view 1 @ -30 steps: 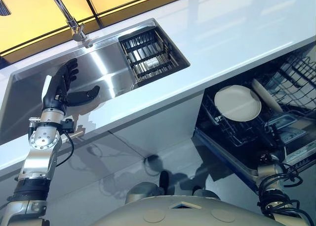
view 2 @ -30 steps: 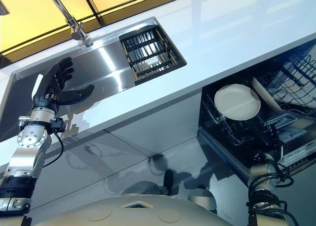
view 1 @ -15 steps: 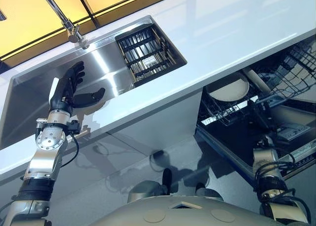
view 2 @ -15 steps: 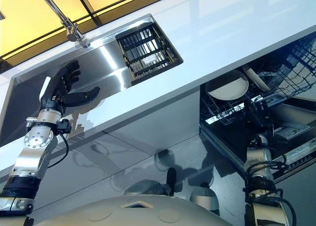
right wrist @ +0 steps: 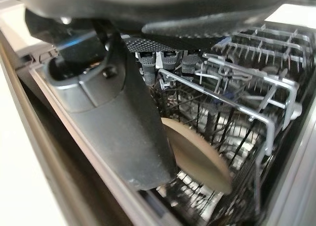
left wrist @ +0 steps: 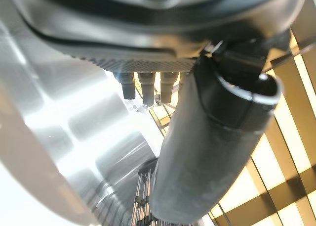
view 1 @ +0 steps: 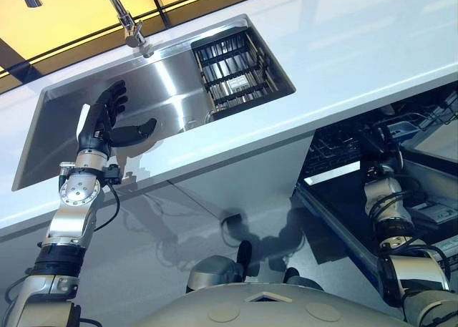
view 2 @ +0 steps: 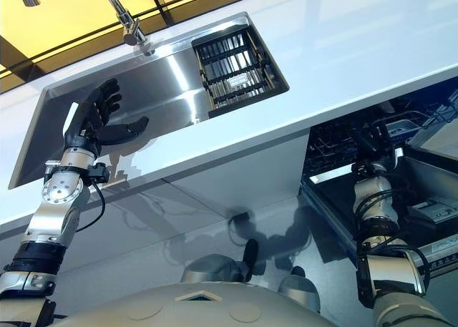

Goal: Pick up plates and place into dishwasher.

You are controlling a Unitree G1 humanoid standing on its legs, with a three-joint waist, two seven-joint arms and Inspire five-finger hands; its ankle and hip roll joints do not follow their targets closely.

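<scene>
Left robot hand [view 1: 107, 123]: dark, over the sink; fingers straight and spread, thumb out sideways, holds nothing.
Right robot hand [right wrist: 118, 112]: reaching into the dishwasher under the bench edge; fingers in among the rack wires, can't tell if curled or straight.
Plate [right wrist: 197, 154]: round, flat, cream-beige, matte; stands on edge in lower rack [right wrist: 256, 112], just beside right thumb; contact w/ thumb can't be told.
Lower rack: grey coated wire grid, upright tines.
Dishwasher [view 1: 372, 169]: open, dark interior, below bench at right.
Sink [view 1: 172, 101]: brushed stainless steel, rectangular, shiny, set into bench.
Sink basket [view 1: 236, 73]: black slatted insert, rectangular, at sink's right end.
Tap [view 1: 129, 26]: chrome tube spout, behind sink.
Bench [view 1: 358, 48]: white, smooth, glossy top.
</scene>
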